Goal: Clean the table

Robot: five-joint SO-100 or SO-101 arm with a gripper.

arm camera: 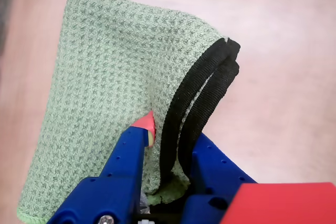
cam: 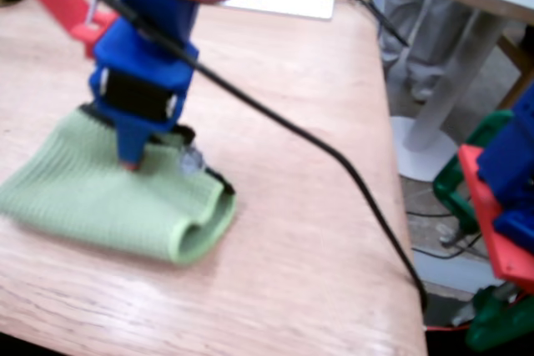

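Clearly, the table [cam: 317, 231] itself is not something to be lifted: it is lying as a broad, rigid wooden top with visible grain, filling most of the fixed view and forming the pale blurred ground of the wrist view. Judging by the look, it is hard and fairly smooth, so a cloth should be sliding over it easily, and the only way of "handling" it is pressing down and wiping.

What is being gripped is the green waffle-weave cloth [cam: 108, 193], lying folded on the left part of the tabletop in the fixed view, with one rounded fold facing the camera. It is looking soft, light and limp; it is likely bunching or dragging unevenly if pulled by one edge. Its black binding tape [arm camera: 197, 98] is running along the right edge in the wrist view, and that doubled hem is probably the firmest place to take hold.

The blue gripper [arm camera: 169, 153] is coming down onto the cloth near that hem. Its jaws are standing only a little apart, and the black-edged layers are passing between them, so the claw is reading as clenched on the cloth's bound edge, with the red-tipped finger [arm camera: 144, 124] resting on the green weave. In the fixed view the tip is pressing into the fabric close to the fold.

A black cable [cam: 334, 156] is trailing across the tabletop towards the right edge, well apart from the cloth.
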